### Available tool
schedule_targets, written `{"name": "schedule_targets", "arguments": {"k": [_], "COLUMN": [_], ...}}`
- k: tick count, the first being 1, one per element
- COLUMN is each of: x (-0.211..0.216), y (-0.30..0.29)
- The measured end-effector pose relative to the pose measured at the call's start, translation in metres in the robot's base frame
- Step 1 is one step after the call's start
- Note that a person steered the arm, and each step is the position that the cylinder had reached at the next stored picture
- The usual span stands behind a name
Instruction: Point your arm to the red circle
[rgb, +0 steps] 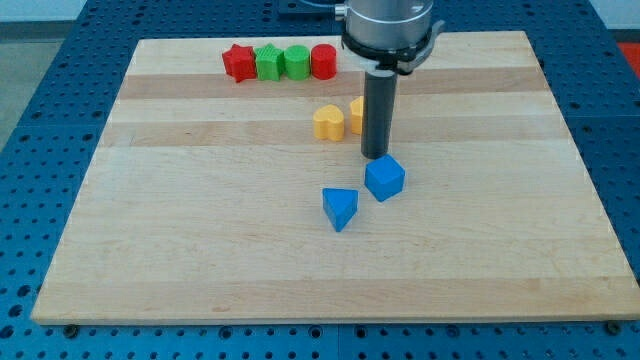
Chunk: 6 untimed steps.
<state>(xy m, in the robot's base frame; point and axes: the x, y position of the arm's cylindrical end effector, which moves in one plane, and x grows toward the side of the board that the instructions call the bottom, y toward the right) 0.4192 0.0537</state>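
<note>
The red circle (323, 62) is a short red cylinder at the right end of a row near the board's top edge. Left of it in that row stand a green round block (296, 62), a green star-like block (269, 62) and a red star (238, 62). My tip (375, 155) rests on the board well below and to the right of the red circle, just above a blue cube (385, 179). The rod hides part of a yellow block (356, 114).
A yellow heart-shaped block (328, 122) lies left of the rod. A blue triangular block (339, 208) lies below and left of the blue cube. The wooden board (180, 240) sits on a blue perforated table.
</note>
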Motion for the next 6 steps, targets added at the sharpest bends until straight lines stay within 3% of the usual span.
{"name": "schedule_targets", "arguments": {"k": [2,3,6], "x": [0.007,0.031,0.066], "y": [0.039,0.048,0.033]}}
